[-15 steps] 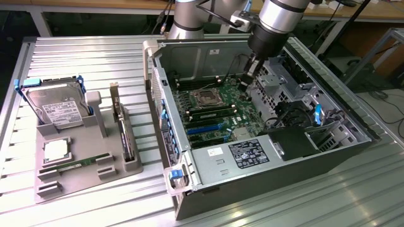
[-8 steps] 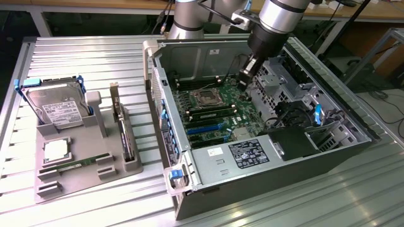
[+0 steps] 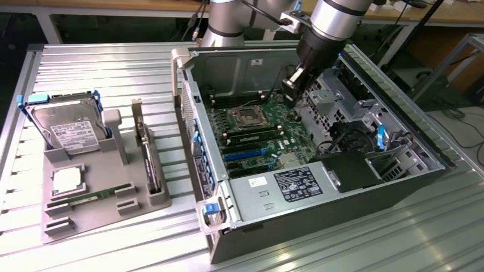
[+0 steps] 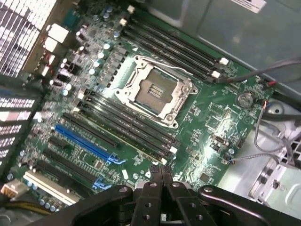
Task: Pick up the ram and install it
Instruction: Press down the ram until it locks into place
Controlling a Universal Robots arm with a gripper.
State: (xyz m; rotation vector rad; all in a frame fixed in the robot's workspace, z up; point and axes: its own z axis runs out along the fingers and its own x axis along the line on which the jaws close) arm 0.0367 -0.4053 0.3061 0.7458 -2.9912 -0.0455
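My tool sits closest to the wrist camera, its black fingers pressed together with nothing between them, hanging over the green motherboard. Just past the fingertips run long black memory slots, and one ram stick already lies seated among them, a thin dark strip alongside the square metal CPU socket with its shiny silver frame. A second bank of slots lies on the far side of the socket, ending in white latches. One bright blue expansion slot stands out against the board.

In the exterior view my tool is down inside the open computer case, above the board. A silver-grey metal unit at the case's near wall carries a dark label with white print too small to read, beside a small white sticker.

On the ribbed metal counter to the exterior view's left stands a grey moulded holder. It props up a silver hard drive with a white label, a square silver CPU, and another ram stick lying flat near the holder's front edge, well apart from my tool
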